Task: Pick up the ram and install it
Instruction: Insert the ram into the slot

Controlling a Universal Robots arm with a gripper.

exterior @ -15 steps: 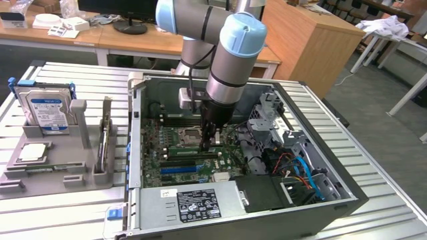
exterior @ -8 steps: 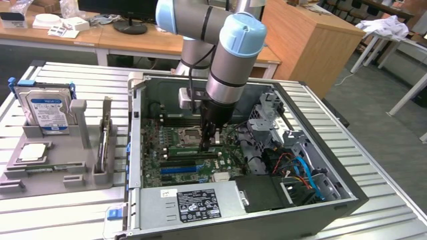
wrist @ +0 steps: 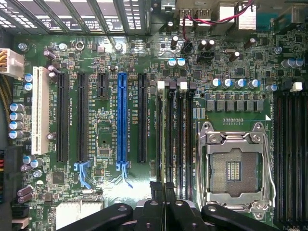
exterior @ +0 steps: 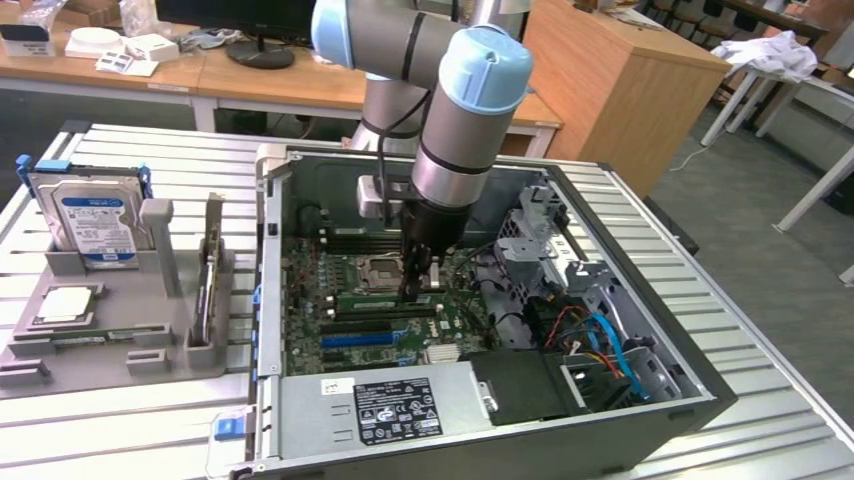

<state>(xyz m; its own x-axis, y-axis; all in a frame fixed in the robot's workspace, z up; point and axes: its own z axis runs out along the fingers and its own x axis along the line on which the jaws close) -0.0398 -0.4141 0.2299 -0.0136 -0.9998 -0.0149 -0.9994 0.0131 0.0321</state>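
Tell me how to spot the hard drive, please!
Find the open computer case, then the grey holder beside it on the exterior view's left. The hard drive stands upright at its far end; unlike the flat square chip nearby, it has a blue label.

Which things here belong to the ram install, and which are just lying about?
Job: ram, seen edge-on; claw, shut on it; memory slots; motherboard.
Lying about: hard drive; square silver chip; grey tray.
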